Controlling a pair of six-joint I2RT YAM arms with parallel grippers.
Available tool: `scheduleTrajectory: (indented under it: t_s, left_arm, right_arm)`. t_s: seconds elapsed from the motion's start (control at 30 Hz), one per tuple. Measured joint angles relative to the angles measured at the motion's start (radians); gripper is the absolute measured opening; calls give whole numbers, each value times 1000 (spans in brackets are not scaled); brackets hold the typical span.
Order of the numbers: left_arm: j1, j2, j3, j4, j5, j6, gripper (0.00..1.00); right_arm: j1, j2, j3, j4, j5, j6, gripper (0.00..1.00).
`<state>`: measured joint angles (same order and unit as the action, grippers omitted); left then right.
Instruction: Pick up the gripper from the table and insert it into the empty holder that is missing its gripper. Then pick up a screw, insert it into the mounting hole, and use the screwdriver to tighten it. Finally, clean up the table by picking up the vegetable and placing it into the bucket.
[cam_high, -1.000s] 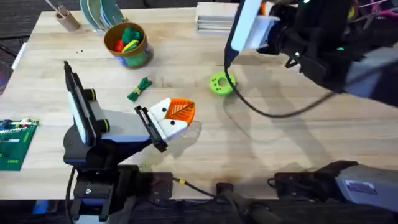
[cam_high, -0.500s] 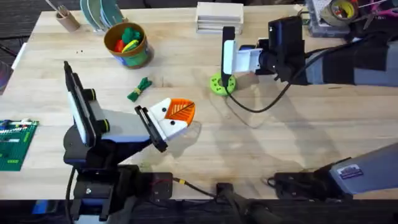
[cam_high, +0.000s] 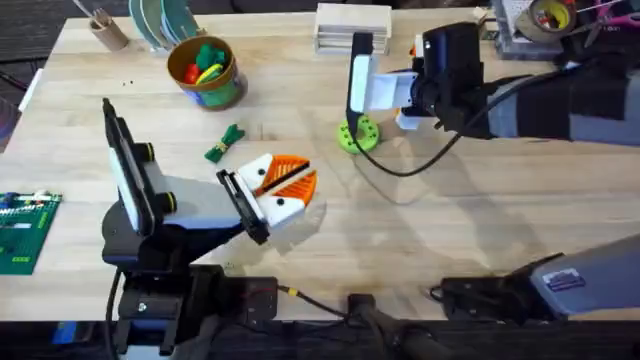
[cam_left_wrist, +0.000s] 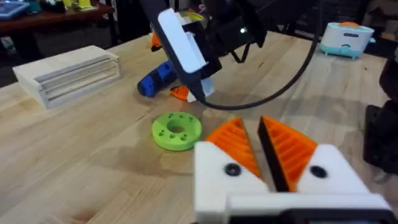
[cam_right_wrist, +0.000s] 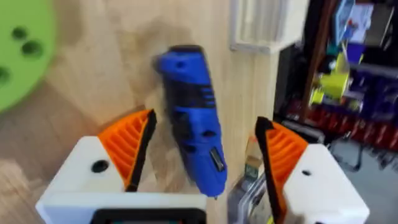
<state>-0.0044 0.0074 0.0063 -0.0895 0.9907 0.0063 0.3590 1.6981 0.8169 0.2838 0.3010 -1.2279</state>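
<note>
The right gripper (cam_right_wrist: 199, 162) hangs wide open over the blue screwdriver (cam_right_wrist: 189, 112), which lies back on the table (cam_high: 480, 230). The left gripper (cam_left_wrist: 264, 155), pads nearly closed and empty, rests near the green disc (cam_high: 357, 134). Judging by this, tightening is done, and the vegetable (cam_high: 224, 143) lies outside the bucket (cam_high: 205, 70).

The overhead camera looks down and forward across the tabletop (cam_high: 450, 230). The left wrist camera sits low, looking past its gripper (cam_left_wrist: 260, 149) toward the green disc (cam_left_wrist: 176, 130) beyond. The right wrist camera hangs close above the screwdriver (cam_right_wrist: 193, 112), the same disc (cam_right_wrist: 22, 53) beside its gripper (cam_right_wrist: 205, 146).
</note>
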Motion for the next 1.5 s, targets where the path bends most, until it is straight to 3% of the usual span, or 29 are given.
scheduleTrajectory:
  t_s: [0.1, 0.27, 0.3, 0.4, 0.43, 0.6, 0.63, 0.8, 0.83, 1.2, 1.33, 1.4, 1.5]
  left_arm:
    - [0, 0, 0, 0, 0, 1, 376]
    - [0, 0, 0, 0, 0, -2, 963]
    - [0, 0, 0, 0, 0, 0, 983]
    - [0, 0, 0, 0, 0, 1, 993]
    - [0, 0, 0, 0, 0, -3, 893]
    - [0, 0, 0, 0, 0, -2, 117]
    - [0, 0, 0, 0, 0, 6, 160]
    - [0, 0, 0, 0, 0, 4, 922]
    - [0, 0, 0, 0, 0, 3, 975]
    - [0, 0, 0, 10, -2, 2, 994]
    - [0, 0, 1, 133, -19, -9, 993]
    - [0, 0, 13, 156, -42, -15, 992]
    - [0, 0, 69, 107, -111, -22, 993]
  right_arm:
    - [5, -48, 0, -9, 30, 121, 992]
    - [5, -176, 0, -30, 58, 329, 992]
    - [5, -198, 0, -30, 60, 361, 991]
    - [5, -272, 0, -30, 63, 440, 991]
    - [6, -295, 0, -31, 65, 457, 991]
    - [16, -419, 0, -31, 69, 527, 992]
    - [18, -444, 0, -31, 68, 551, 992]
    - [19, -547, 0, -31, 67, 697, 991]
    - [19, -564, 0, -31, 63, 726, 991]
    - [59, -609, 0, -34, 21, 838, 990]
    - [82, -608, 0, -34, 15, 840, 991]
    - [90, -609, 0, -35, 15, 843, 991]
    - [95, -609, 0, -34, 15, 843, 991]
